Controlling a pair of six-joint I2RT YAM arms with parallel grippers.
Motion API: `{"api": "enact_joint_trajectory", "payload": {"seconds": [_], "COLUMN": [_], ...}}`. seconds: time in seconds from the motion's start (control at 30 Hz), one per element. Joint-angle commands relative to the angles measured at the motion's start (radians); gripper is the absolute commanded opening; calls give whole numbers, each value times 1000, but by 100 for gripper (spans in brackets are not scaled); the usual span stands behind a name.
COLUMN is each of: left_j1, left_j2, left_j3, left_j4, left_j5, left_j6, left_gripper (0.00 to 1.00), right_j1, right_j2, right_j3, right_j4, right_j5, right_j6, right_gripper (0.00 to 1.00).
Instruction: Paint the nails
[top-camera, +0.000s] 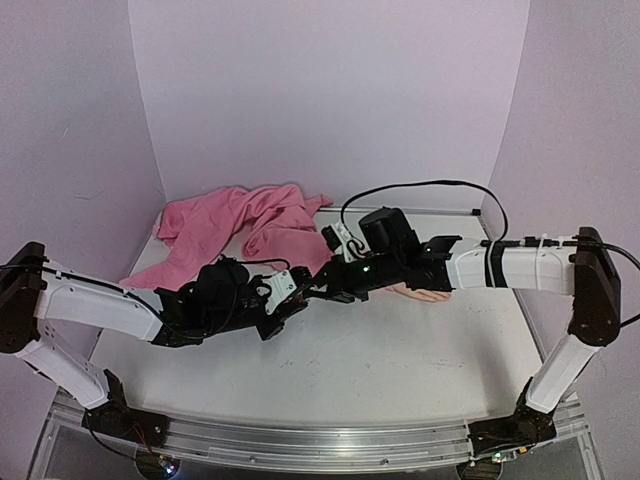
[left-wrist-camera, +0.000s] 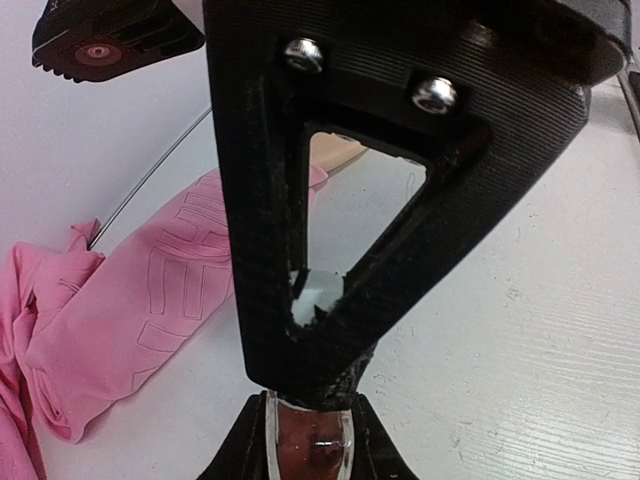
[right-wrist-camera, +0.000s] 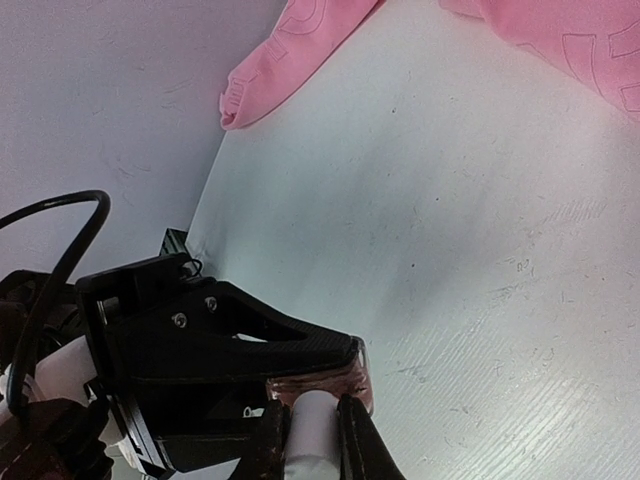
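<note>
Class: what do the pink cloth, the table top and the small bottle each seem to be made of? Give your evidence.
Cloth: soft matte knit fabric; it folds and bunches.
Table top: perhaps painted wood, matte white; fine grain lines, scuffs.
Bottle: clear glass or plastic, glossy; bright highlights, pinkish inside.

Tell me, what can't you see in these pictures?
Nails: top view, too small; the right arm covers most of the toy hand.
Bottle: both wrist views, the left gripper wraps it; only a pink sliver shows.
Cap: right wrist view, pinched in the right gripper, sides hidden.
Pink cloth: wrist views, cut off by the edges.
</note>
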Motion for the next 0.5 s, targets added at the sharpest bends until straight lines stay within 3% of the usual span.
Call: {"api": "enact_joint_trajectory", "payload": {"seconds": [0.0,0.17,0.27,0.37,0.47], "left_j1": [-4,-4,-3,3,42], "left_j2": [-9,-43,-78,-130,-165], "left_j3": [32,46,63,78,102], "left_j4": [38,-14,-71,-117,-125], "left_j5": [-8,99,249,433,719], "left_j6": [-10,-63,-118,-192,-313], "left_gripper": [16,1,0,0,0], "right_j1": [13,13,13,13,13], "right_j2": [-11,-11,-17,-47,-102], "right_j3": [44,61,85,71,18], "right_j4": [48,46,39,33,31], "right_j5": [-9,-36,-96,-317,-543], "right_j6": [-9,-81,-222,-488,-723], "right_gripper": [0,0,0,0,0]}}
